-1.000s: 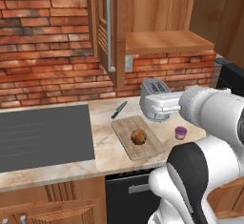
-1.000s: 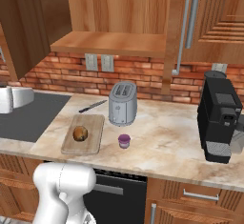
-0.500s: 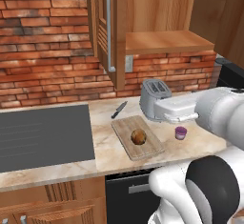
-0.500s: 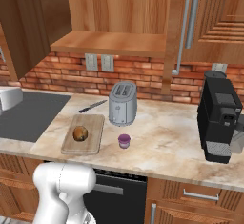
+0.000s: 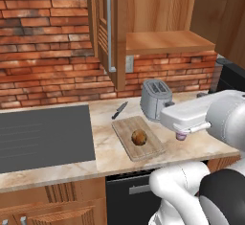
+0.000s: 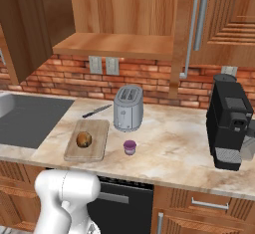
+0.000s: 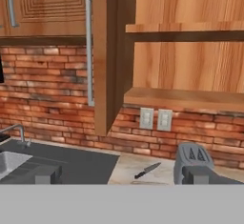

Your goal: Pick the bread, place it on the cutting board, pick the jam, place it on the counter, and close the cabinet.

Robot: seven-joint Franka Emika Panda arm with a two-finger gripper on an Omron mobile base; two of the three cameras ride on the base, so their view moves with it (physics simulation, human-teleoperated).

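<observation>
The bread (image 6: 83,139) lies on the cutting board (image 6: 94,148), and the jam (image 6: 129,147) stands on the bench (image 6: 174,148) at the board's 3 o'clock, just in front of the toaster (image 6: 128,107). The cabinet (image 7: 106,51) door stands open edge-on before the fingers (image 7: 47,174), which are spread wide apart and hold nothing.

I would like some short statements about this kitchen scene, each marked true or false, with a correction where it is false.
1. The bread lies on the cutting board. True.
2. The jam stands inside the cabinet. False: it stands on the counter, in front of the toaster.
3. The cabinet doors are closed. False: they stand open, and the shelf shows.
4. A knife lies on the counter behind the cutting board. True.
5. The coffee machine stands left of the toaster in the right base view. False: it stands to the right.
</observation>
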